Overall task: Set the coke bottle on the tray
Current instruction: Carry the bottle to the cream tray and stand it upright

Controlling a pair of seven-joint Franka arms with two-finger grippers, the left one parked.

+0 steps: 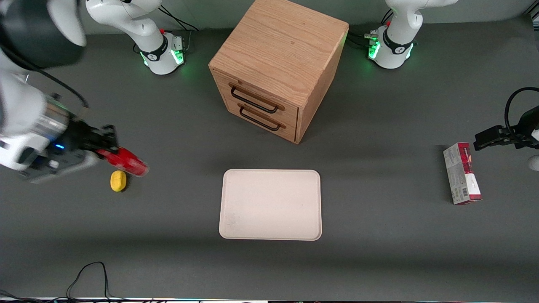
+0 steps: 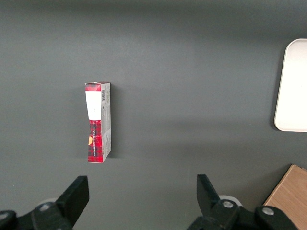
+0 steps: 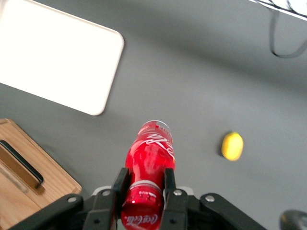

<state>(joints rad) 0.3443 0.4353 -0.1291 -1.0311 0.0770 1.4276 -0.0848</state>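
A dark grey matte tabletop fills nearly the whole scene, evenly lit, with only soft, blurred shadows on it. The gripper hangs well above it at the working arm's end. Farther from the front camera than the gripper, and toward the table's middle, stands a light oak drawer cabinet turned at an angle (two drawers, each with a dark handle). Nearer the camera than the gripper, a black cable loops over the table's edge.
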